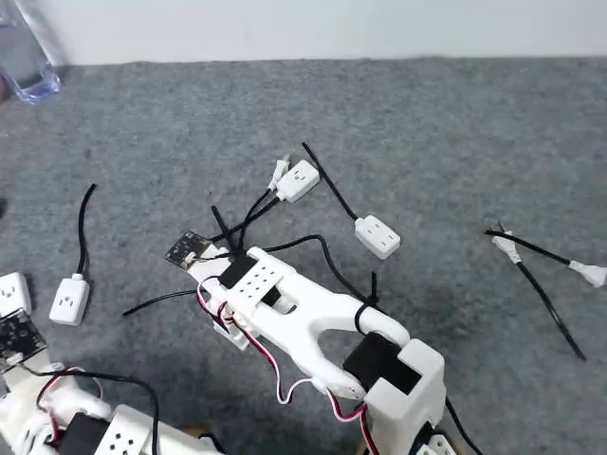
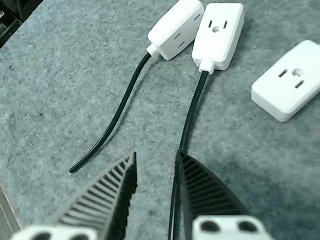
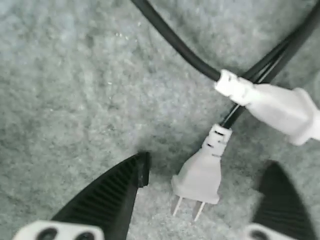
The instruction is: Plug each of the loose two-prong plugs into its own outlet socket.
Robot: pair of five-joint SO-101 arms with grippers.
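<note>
A pale two-prong plug (image 3: 199, 178) lies on the grey carpet with its prongs bare. My right gripper (image 3: 207, 167) is open around it, one finger on each side, neither touching. A second white plug body (image 3: 280, 111) on a black cable lies just beyond. My left gripper (image 2: 156, 157) is open low over the carpet, and the black cable (image 2: 187, 125) of a white outlet socket (image 2: 217, 35) runs between its fingers. Two more sockets (image 2: 176, 27) (image 2: 287, 80) lie beside it. In the high view the right arm (image 1: 313, 318) covers its own gripper.
Mid-carpet lie a socket (image 1: 298, 180) with a plug (image 1: 278, 172) against it and another socket (image 1: 377, 236). Two loose plugs (image 1: 590, 275) (image 1: 504, 243) on black cables lie at the right. Sockets (image 1: 69, 299) (image 1: 11, 292) lie at the left edge, a clear bottle (image 1: 24, 57) at the far left.
</note>
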